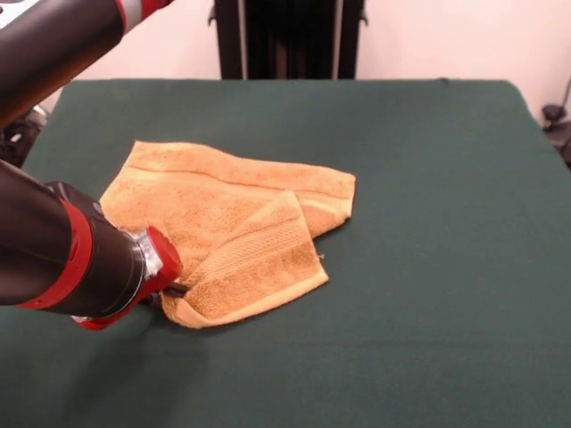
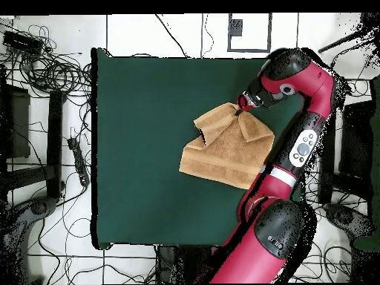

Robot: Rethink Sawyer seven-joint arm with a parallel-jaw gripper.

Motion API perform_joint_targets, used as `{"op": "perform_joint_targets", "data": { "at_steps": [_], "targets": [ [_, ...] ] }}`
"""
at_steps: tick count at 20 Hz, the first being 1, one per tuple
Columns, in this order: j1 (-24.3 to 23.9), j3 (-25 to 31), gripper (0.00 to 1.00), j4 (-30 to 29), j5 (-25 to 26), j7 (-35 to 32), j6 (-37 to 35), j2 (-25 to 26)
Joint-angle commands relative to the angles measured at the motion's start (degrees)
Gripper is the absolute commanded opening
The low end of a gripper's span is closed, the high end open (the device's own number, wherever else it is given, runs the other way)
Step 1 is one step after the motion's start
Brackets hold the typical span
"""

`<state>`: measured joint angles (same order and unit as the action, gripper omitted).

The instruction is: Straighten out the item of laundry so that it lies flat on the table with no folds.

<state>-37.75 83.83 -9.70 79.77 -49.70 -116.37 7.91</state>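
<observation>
The orange-tan towel [image 1: 205, 209] lies rumpled left of the middle of the dark green table [image 1: 428, 178]. One corner flap with a woven band [image 1: 254, 259] is folded over onto the rest. My gripper [image 1: 172, 289] is down at the towel's near left corner, touching its edge; the wrist hides most of it. In the overhead view the towel [image 2: 223, 148] lies at the table's [image 2: 141, 148] right side, and the gripper [image 2: 242, 106] is at its upper corner, where the cloth bunches to a point. No white tag shows.
My arm [image 1: 62, 254] fills the left side of the front view and crosses the table's right edge in the overhead view [image 2: 300, 145]. The black pedestal [image 1: 290, 36] stands behind the table. Cables [image 2: 52, 70] lie on the floor to the left.
</observation>
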Motion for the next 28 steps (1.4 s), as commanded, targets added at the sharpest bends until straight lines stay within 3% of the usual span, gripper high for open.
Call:
{"op": "perform_joint_targets", "data": {
  "at_steps": [1, 10, 23, 28],
  "targets": [
    [-1.56, -12.63, 0.0, -11.0, -5.85, -9.83, 7.22, -4.2],
    [-1.34, -18.69, 0.0, -14.23, -10.9, -11.68, 8.64, -5.3],
    [0.04, -23.07, 0.0, -13.5, -15.73, -11.76, 11.0, -5.45],
    [1.51, -22.36, 0.0, -10.39, -13.77, -8.59, 10.33, -4.61]
  ]
}}
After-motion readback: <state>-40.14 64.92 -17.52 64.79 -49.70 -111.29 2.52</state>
